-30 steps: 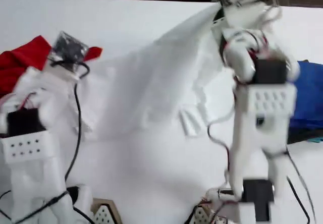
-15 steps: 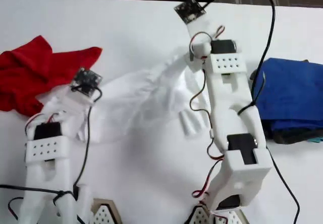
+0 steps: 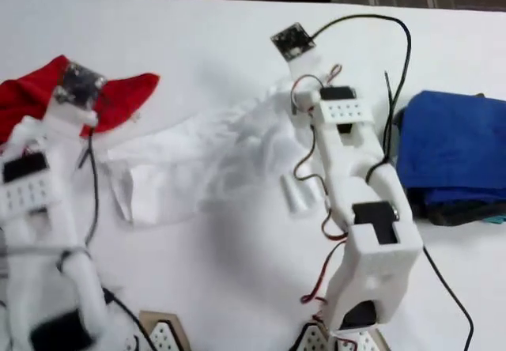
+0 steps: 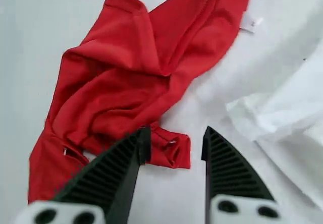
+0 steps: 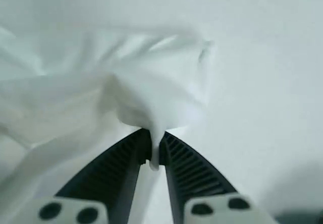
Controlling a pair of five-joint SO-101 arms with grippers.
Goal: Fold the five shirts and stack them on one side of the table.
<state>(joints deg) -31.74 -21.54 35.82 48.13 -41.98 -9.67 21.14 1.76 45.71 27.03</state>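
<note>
A crumpled white shirt [image 3: 205, 157] lies across the middle of the table. My right gripper [image 5: 154, 151] is shut on a bunched fold of that white shirt [image 5: 146, 103], at its far right end [image 3: 281, 106]. A red shirt [image 3: 118, 98] lies in a heap at the far left. My left gripper [image 4: 174, 143] stands open just over the red shirt [image 4: 126, 77], with nothing between its fingers. In the high view the left arm [image 3: 47, 169] covers part of the red cloth. Folded blue cloth [image 3: 451, 149] sits at the right edge.
A dark garment [image 3: 466, 209] peeks out under the blue pile. Black cables [image 3: 395, 58] loop over the table behind the right arm. Arm bases [image 3: 162, 335] stand at the near edge. Bare tabletop [image 3: 198, 43] stretches along the far side.
My left arm let go of the white shirt's left end and swung left over the red shirt. My right gripper came down with the white shirt, which has dropped onto the table.
</note>
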